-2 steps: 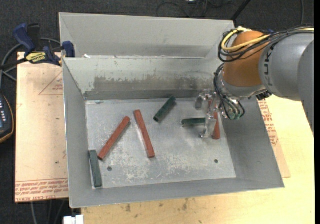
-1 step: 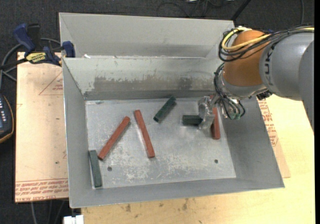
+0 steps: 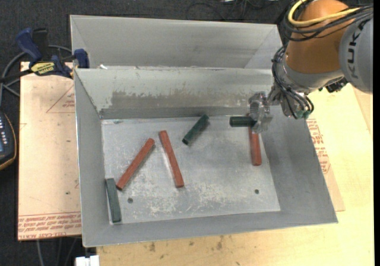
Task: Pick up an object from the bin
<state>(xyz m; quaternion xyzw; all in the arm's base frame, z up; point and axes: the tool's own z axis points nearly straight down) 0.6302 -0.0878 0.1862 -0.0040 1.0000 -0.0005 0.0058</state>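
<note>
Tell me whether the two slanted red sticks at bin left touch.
Apart: camera view shows bare bin floor between the left red stick and the middle red stick.

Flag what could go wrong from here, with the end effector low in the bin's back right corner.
1. The end effector is at the far end of a red-brown stick, not its middle; lifted from there, the stick could tilt and slip out.
2. A short dark green piece is right at the fingertips, across the stick's far end, and might get knocked or dragged along.
</note>
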